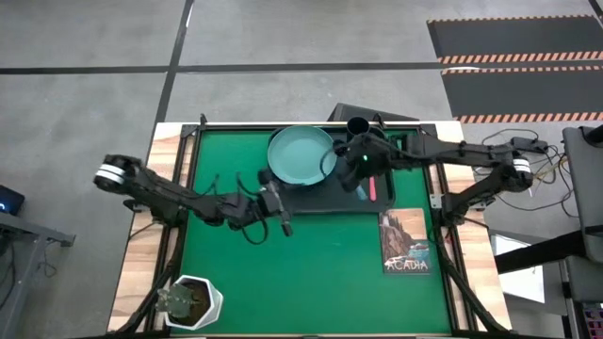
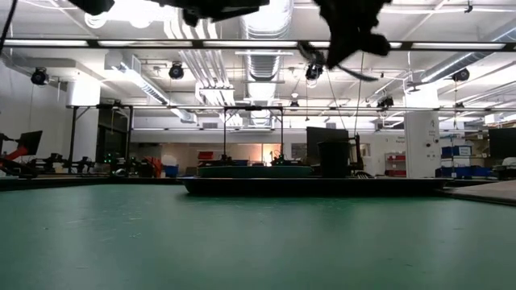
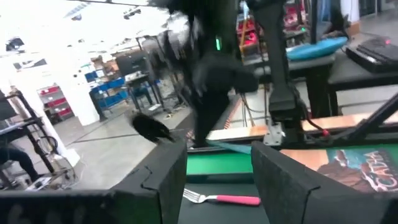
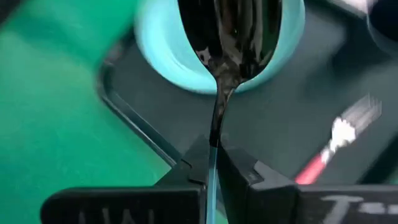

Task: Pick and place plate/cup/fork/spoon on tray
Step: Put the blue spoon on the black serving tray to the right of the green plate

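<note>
The black tray (image 1: 320, 196) lies at the table's far middle. On it are the teal plate (image 1: 301, 155) at its left, the black cup (image 1: 358, 126) at its far right corner and the pink-handled fork (image 1: 372, 189) at its right. My right gripper (image 1: 353, 174) hangs above the tray between plate and fork, shut on the spoon (image 4: 239, 31). My left gripper (image 1: 283, 202) is open and empty above the mat, just left of the tray's near edge. Its view shows the fork (image 3: 224, 199) past its fingers. My right gripper pinches the spoon's thin light-blue handle (image 4: 211, 163) between its two fingers. The handle runs forward along the fingers, and the dark bowl (image 4: 239, 31) sticks out beyond their ends. The spoon is lifted clear, over the tray (image 4: 261, 130) beside the plate (image 4: 186, 62).
The "ACADIA" book (image 1: 407, 240) lies on the mat right of centre, near the tray's right end. A white pot with a plant (image 1: 191, 303) stands at the near left corner. Bare green mat lies between them.
</note>
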Tool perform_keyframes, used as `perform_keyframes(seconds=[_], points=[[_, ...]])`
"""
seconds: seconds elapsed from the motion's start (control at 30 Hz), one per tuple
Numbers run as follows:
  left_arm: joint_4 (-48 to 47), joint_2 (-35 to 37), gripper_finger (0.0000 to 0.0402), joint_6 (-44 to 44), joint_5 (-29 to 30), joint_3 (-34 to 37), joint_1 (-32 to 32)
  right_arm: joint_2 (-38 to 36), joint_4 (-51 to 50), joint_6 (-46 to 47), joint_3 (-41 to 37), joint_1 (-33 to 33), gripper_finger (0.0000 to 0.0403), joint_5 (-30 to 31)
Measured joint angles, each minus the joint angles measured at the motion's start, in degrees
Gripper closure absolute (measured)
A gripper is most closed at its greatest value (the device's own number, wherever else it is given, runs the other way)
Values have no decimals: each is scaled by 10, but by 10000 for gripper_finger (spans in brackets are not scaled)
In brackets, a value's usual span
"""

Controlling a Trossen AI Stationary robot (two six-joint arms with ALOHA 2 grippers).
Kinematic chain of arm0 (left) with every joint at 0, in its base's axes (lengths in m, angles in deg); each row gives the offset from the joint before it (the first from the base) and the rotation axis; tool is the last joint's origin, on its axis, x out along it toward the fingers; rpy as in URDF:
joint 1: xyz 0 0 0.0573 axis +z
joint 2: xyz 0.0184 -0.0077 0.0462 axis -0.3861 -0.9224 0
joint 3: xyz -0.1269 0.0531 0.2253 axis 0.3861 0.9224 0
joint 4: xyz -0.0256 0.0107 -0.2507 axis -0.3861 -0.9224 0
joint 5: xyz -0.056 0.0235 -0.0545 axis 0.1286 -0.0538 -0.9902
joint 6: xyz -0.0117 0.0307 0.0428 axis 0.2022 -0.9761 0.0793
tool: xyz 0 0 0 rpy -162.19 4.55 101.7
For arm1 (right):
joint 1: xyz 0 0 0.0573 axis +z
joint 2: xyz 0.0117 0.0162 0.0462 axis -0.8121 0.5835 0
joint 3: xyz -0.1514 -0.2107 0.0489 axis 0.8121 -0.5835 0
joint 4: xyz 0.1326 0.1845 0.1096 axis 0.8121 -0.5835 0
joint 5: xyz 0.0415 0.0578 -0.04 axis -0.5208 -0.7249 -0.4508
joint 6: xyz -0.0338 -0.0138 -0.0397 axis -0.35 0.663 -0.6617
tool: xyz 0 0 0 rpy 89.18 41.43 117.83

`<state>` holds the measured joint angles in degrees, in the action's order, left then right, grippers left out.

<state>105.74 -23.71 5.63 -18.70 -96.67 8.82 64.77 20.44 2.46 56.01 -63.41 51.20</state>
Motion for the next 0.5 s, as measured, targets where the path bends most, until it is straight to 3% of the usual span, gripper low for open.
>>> perform_keyframes(seconds=[0.13, 0.3, 0.5], points=[[1, 76, 242, 1, 1, 56, -1, 5, -6, 48, -49, -60, 392, -79], [7, 155, 242, 5, 0, 110, -4, 7, 24, 115, -116, -96, 392, -121], [5, 228, 242, 4, -2, 145, -18, 7, 141, 207, -202, -116, 392, -158]])
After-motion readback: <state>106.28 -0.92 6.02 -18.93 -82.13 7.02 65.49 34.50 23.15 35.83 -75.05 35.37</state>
